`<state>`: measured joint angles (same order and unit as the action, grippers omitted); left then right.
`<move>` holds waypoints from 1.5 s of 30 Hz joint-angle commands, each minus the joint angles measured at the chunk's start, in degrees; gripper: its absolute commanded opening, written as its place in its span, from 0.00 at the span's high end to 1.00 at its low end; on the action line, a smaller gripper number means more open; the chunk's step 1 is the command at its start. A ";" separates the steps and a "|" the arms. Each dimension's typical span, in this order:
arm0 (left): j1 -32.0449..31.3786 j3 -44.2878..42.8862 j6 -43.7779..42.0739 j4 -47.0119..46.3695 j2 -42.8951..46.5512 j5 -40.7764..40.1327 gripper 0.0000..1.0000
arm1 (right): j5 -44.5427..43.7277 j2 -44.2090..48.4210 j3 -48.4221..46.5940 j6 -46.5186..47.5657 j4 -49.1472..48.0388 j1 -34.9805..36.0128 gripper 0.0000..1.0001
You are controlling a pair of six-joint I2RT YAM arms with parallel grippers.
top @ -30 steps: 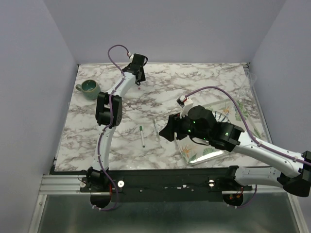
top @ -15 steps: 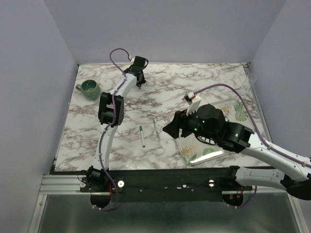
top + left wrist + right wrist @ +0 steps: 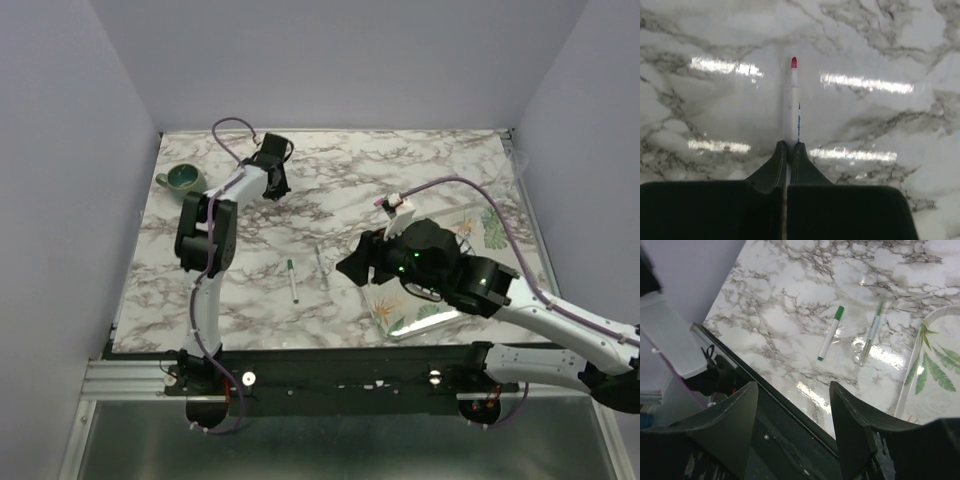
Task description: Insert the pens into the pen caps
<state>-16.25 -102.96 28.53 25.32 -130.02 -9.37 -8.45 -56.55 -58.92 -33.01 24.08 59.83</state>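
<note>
- The left gripper [image 3: 789, 150] has its fingers pressed together on the red-tipped pen [image 3: 792, 107], with only the thin barrel between them.
- This pen has a slim white barrel with small blue print along one side. It ends in a short rounded red tip that points straight away from the fingers.
- The top view puts this gripper over the far left part of the marble table [image 3: 450, 160], near the green mug [image 3: 183, 178]. Whether the pen touches the marble cannot be told.
- The right gripper [image 3: 793, 390] hangs above the near middle of the table with its fingers wide apart and nothing between them.
- The green-ended pen [image 3: 830, 333] lies flat on the marble in front of the right gripper. Its barrel is white, with a green section at the far end and a small dark point at the near end.
- The pale pen [image 3: 872, 330] lies just beside it, apart and nearly parallel. It looks translucent, with a green tint along its length.
- The pale pen lies between the green-ended pen and the leaf-printed dish [image 3: 927, 340], which sits to the right.
</note>
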 commanded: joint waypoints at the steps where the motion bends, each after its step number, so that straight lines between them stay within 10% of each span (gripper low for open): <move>1: -0.27 19.69 -0.06 -4.83 18.25 8.03 1.00 | -2.72 -5.66 1.69 -4.77 -2.87 -2.69 0.34; 12: -5.18 47.30 1.09 -12.13 49.22 25.53 1.00 | 8.09 -18.14 -0.05 -14.44 -15.89 -17.20 0.35; 25: -13.89 53.30 2.93 -20.22 66.55 36.35 1.00 | 17.85 -27.73 -7.62 -19.98 -20.12 -17.38 0.38; 35: -14.25 53.48 2.41 -20.58 67.09 36.87 1.00 | 19.34 -24.75 -3.75 -20.07 -25.74 -17.38 0.94; 41: -14.25 52.42 1.35 -20.22 66.56 42.85 0.65 | 22.15 -23.08 -3.84 -18.23 -28.29 -17.29 0.99; 45: -14.25 53.03 0.65 -19.87 66.38 42.32 0.63 | 22.95 -22.46 -3.84 -17.96 -29.26 -17.29 0.99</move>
<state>-30.15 -49.93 30.50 6.04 -63.35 29.50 11.53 -80.99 -62.81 -52.27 -1.17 42.37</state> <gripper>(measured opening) 0.361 0.079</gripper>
